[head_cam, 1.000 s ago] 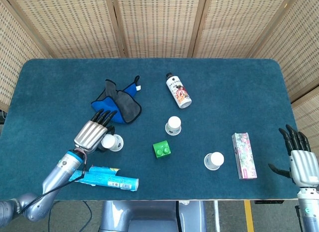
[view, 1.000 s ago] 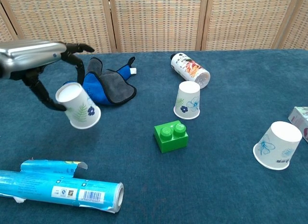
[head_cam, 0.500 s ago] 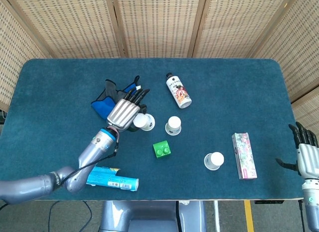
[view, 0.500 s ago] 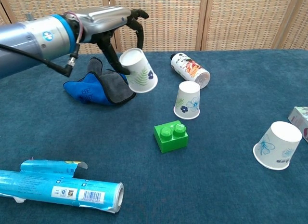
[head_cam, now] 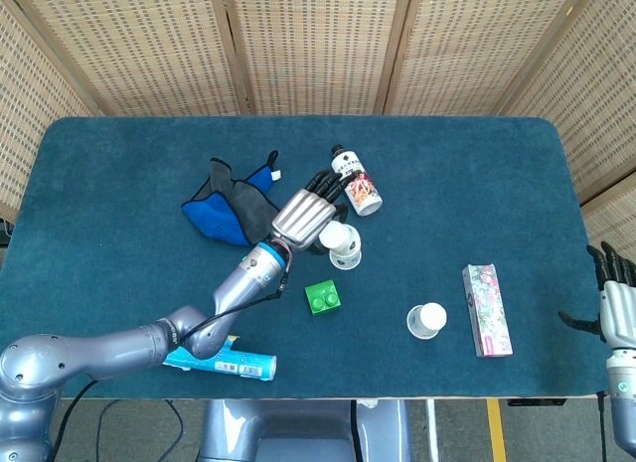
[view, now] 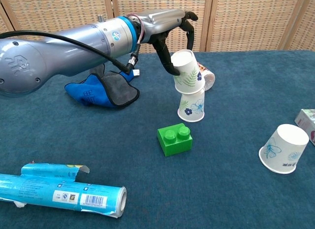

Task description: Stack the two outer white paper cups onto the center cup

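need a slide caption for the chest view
Left robot hand lowers a fern-print paper cup onto the upside-down center cup; the other outer cup waits at right.

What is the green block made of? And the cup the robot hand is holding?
The green block looks like hard, smooth plastic: sharp edges, round studs, slight sheen. The held cup in the left hand looks like thin matte paper, white with a printed green leaf and a rolled rim, though a coating can't be ruled out.

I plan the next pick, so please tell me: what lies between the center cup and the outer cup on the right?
Only bare blue cloth, seen in both views, between the center cup and the right outer cup.
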Action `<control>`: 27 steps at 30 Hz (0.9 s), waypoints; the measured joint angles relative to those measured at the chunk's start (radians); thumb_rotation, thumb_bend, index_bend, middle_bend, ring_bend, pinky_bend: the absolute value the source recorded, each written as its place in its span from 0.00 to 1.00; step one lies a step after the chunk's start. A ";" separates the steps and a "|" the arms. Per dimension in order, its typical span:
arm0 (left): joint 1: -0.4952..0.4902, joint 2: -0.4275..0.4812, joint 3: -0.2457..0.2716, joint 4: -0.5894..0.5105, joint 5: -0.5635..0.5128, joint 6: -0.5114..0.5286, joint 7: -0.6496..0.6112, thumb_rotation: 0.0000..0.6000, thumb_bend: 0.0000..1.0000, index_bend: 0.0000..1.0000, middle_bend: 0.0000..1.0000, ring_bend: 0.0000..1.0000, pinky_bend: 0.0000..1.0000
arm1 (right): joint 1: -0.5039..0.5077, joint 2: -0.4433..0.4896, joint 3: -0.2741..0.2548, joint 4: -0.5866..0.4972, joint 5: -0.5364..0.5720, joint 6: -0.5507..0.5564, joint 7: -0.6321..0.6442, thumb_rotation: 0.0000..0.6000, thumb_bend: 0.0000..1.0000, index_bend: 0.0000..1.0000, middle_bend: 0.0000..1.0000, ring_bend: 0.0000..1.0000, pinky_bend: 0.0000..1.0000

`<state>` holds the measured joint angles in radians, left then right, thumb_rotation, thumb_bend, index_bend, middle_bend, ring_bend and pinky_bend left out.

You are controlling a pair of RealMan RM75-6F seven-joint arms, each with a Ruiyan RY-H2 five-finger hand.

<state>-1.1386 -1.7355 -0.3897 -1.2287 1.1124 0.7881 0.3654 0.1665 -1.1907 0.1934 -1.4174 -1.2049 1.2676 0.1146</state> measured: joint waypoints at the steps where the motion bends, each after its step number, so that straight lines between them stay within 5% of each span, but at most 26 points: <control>1: -0.006 -0.001 0.001 0.005 -0.006 -0.008 0.004 1.00 0.15 0.48 0.00 0.00 0.00 | 0.000 0.000 0.000 0.000 -0.001 0.001 0.001 1.00 0.07 0.10 0.00 0.00 0.02; 10: -0.053 -0.017 0.008 0.045 -0.064 -0.028 0.040 1.00 0.15 0.48 0.00 0.00 0.00 | -0.008 0.006 0.003 -0.010 -0.012 0.023 0.007 1.00 0.07 0.11 0.00 0.00 0.01; 18: -0.087 -0.047 0.029 0.101 -0.077 -0.065 0.025 1.00 0.12 0.29 0.00 0.00 0.00 | -0.014 0.016 0.001 -0.019 -0.028 0.033 0.024 1.00 0.06 0.13 0.00 0.00 0.01; 27: -0.026 0.008 0.055 0.018 -0.040 0.043 -0.003 1.00 0.12 0.24 0.00 0.00 0.00 | -0.014 0.014 -0.005 -0.017 -0.033 0.027 0.022 1.00 0.06 0.13 0.00 0.00 0.01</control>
<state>-1.1649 -1.7278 -0.3351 -1.2103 1.0720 0.8306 0.3619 0.1526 -1.1770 0.1884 -1.4343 -1.2376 1.2941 0.1361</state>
